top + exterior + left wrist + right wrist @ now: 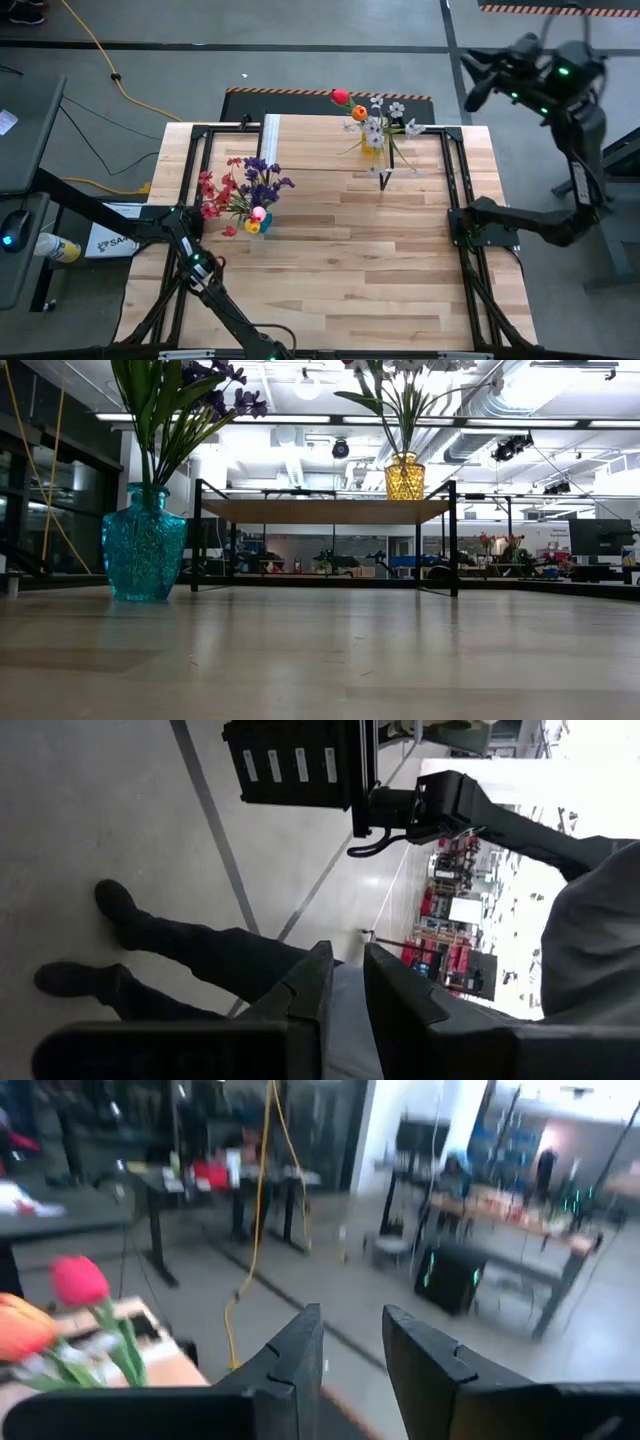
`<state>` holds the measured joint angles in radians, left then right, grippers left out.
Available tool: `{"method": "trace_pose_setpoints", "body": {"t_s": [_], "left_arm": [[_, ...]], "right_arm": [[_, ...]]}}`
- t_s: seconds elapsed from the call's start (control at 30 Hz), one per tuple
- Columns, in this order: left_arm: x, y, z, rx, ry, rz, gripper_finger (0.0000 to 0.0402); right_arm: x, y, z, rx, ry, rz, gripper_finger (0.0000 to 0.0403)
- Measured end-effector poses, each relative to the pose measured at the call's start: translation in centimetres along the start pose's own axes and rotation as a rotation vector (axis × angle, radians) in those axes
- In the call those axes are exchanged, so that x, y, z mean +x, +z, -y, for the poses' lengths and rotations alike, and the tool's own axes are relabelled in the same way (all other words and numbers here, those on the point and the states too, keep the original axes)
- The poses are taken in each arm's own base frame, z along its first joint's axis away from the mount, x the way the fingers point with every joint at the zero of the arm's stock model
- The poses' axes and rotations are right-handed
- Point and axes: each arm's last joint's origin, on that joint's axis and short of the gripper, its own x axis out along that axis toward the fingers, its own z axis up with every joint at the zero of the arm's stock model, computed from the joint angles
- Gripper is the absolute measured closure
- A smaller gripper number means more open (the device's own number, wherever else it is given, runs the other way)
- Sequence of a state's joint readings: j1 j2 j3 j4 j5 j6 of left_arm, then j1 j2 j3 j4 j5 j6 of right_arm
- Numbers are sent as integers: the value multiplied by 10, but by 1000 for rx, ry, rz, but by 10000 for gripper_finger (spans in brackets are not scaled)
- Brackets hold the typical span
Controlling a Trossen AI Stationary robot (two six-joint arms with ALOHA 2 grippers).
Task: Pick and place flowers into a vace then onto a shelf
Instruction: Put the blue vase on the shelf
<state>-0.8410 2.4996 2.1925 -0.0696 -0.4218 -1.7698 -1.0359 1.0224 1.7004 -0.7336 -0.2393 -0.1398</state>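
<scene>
A turquoise vase stands on its base on the tabletop and holds purple, red and pink flowers. A yellow vase with white, orange and red flowers stands on the shelf at the table's far edge. My right gripper is open and empty, raised off the table's far right corner. My left gripper is open and empty, off the near edge and facing the floor. Neither gripper shows in the low view.
Black frames run along the table's left and right sides. Bare planks fill the middle and near part of the table. A person's legs stand on the floor beyond the left gripper. A yellow cable lies on the floor.
</scene>
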Motion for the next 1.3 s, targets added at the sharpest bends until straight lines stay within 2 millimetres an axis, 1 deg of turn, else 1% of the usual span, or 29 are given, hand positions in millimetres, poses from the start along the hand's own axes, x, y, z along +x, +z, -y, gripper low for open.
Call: {"method": "trace_pose_setpoints", "body": {"t_s": [0.13,0.3,0.47,0.57,0.67,0.73,0.83,1.0,1.07,1.13,1.3], "left_arm": [[-2,-4,-1,-9,-1,30,307],[-5,-7,-3,1,-7,106,307],[-9,-11,-6,16,-24,235,307],[-10,-9,-5,29,-40,314,307],[-15,-5,2,107,-53,418,307],[-24,-2,16,189,-59,480,307],[-43,3,39,298,-35,545,307],[-80,14,58,473,130,576,307],[-98,22,64,505,207,561,307],[-115,29,66,514,303,531,307],[-149,46,51,462,633,418,307]], "right_arm": [[-25,8,-8,-18,61,87,304],[-47,12,-19,16,191,148,304],[-68,14,-30,59,410,199,304],[-83,15,-36,70,551,223,304],[-97,15,-40,72,664,246,304],[-108,14,-43,76,730,259,304],[-123,13,-45,80,819,275,304],[-151,12,-49,72,922,319,304],[-163,11,-50,69,952,341,304],[-174,11,-52,70,982,359,304],[-198,9,-54,107,1033,376,304]]}}
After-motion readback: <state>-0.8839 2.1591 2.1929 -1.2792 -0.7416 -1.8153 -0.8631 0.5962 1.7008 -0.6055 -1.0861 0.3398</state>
